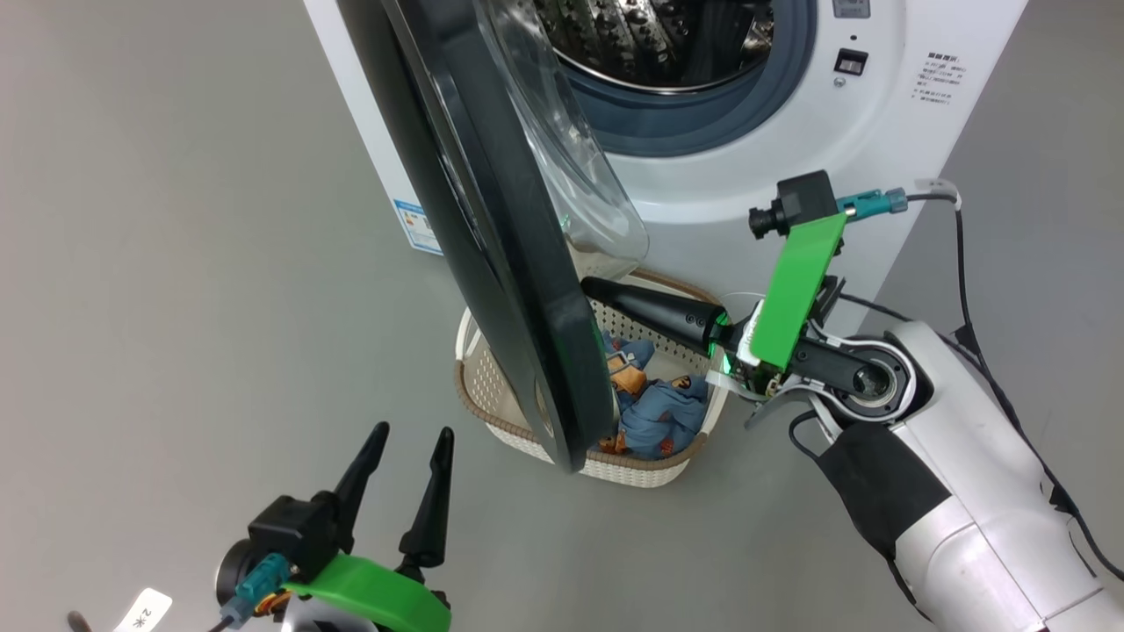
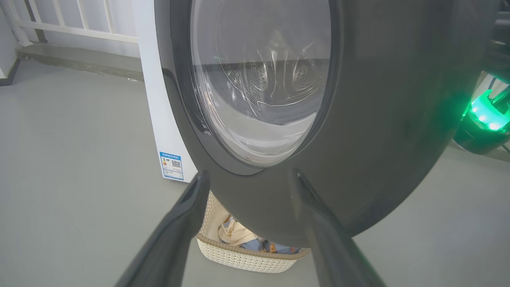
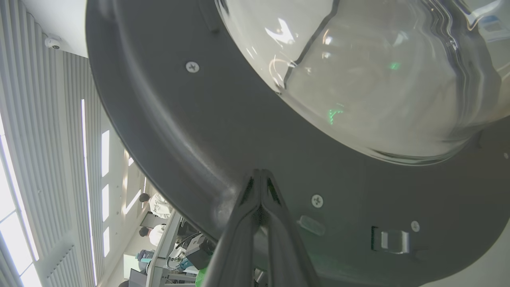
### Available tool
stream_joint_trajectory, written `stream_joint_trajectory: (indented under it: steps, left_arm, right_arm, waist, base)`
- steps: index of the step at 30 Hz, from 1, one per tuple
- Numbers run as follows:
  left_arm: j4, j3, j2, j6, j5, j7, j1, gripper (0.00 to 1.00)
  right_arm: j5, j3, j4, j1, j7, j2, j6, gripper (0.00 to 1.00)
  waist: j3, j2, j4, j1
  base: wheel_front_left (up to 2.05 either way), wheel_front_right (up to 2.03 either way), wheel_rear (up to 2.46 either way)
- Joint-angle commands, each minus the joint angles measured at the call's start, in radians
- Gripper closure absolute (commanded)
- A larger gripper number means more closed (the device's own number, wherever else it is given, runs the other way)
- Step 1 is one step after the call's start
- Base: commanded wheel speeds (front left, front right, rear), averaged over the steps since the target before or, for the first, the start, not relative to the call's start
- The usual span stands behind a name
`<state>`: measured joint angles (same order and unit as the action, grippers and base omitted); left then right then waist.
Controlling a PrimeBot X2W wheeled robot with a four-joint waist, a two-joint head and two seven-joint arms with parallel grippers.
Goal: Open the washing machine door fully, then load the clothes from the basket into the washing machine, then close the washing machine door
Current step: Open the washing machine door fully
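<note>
Right gripper [image 1: 590,286], its two dark fingers pressed together with nothing between them, appears to rest its tip on the inner face of the large round black-rimmed door [image 1: 492,228] with its clear glass bowl, at the centre of the head view. Left gripper [image 1: 413,434] hangs at the lower left, fingers spread and empty. The door stands swung partway out from the big white front-loading washing machine [image 1: 755,167], so opening looks under way, not finished. Light blue printed clothes [image 1: 660,411] lie in the cream perforated plastic basket [image 1: 632,470] at lower centre, beneath the door; loading and closing are left.
</note>
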<state>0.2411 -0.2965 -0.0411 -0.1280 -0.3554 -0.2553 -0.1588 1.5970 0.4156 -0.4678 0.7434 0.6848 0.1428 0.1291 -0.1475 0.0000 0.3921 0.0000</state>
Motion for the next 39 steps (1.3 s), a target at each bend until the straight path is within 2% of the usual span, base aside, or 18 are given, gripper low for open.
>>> stream_joint_trajectory:
  steps: [1, 9, 11, 13, 14, 15, 16, 17, 26, 39]
  left_arm:
    - [-0.024, 0.036, -0.017, -0.003, 0.010, -0.006, -0.003, 0.00]
    - [-0.011, 0.045, -0.029, -0.003, 0.008, -0.006, 0.009, 0.00]
    - [-0.008, 0.051, -0.038, -0.003, 0.007, -0.006, 0.011, 0.00]
    - [-0.006, 0.060, -0.045, -0.003, 0.006, -0.006, 0.013, 0.00]
    - [-0.006, 0.065, -0.048, -0.003, 0.005, -0.006, 0.015, 0.00]
    - [-0.006, 0.069, -0.051, -0.003, 0.005, -0.006, 0.017, 0.00]
    - [-0.007, 0.074, -0.055, -0.003, 0.005, -0.006, 0.019, 0.00]
    - [-0.007, 0.079, -0.058, -0.003, 0.005, -0.006, 0.022, 0.00]
    - [-0.023, 0.131, -0.075, -0.003, 0.008, -0.006, 0.056, 0.00]
    - [-0.050, 0.207, -0.084, -0.003, 0.008, -0.006, 0.092, 0.00]
  right_arm:
    - [-0.007, 0.014, 0.031, -0.014, -0.002, -0.029, 0.002, 1.00]
    - [-0.026, 0.004, 0.018, -0.050, -0.036, -0.025, 0.002, 1.00]
    - [-0.043, 0.005, 0.021, -0.068, -0.057, -0.014, 0.002, 0.83]
    - [-0.051, 0.005, 0.021, -0.084, -0.073, -0.008, 0.002, 0.60]
    - [-0.056, 0.007, 0.022, -0.091, -0.081, -0.003, 0.002, 0.53]
    - [-0.059, 0.009, 0.022, -0.100, -0.088, 0.000, 0.002, 0.38]
    - [-0.059, 0.009, 0.022, -0.110, -0.095, 0.003, 0.002, 0.16]
    - [-0.062, 0.010, 0.024, -0.120, -0.102, 0.007, 0.002, 0.00]
    - [-0.047, -0.015, 0.041, -0.226, -0.164, 0.056, 0.002, 0.00]
    - [-0.086, -0.057, 0.094, -0.394, -0.312, 0.172, 0.002, 0.00]
  waist:
    - [0.005, 0.0000, 0.000, 0.0000]
    - [0.039, 0.0000, -0.029, 0.0000]
    - [0.052, 0.0000, -0.047, 0.0000]
    - [0.061, 0.0000, -0.063, 0.0000]
    - [0.065, 0.0000, -0.073, 0.0000]
    - [0.071, 0.0000, -0.082, 0.0000]
    - [0.076, 0.0000, -0.093, 0.0000]
    - [0.082, 0.0000, -0.104, 0.0000]
    - [0.126, 0.0000, -0.198, 0.0000]
    - [0.139, 0.0000, -0.301, 0.0000]
  base:
    - [0.00, 0.00, 0.00]
    - [0.00, 0.00, 0.00]
    - [0.00, 0.00, 0.00]
    - [0.00, 0.00, 0.00]
    - [0.00, 0.00, 0.00]
    - [0.00, 0.00, 0.00]
    - [0.00, 0.00, 0.00]
    - [0.00, 0.00, 0.00]
    - [0.00, 0.00, 0.00]
    - [0.00, 0.00, 0.00]
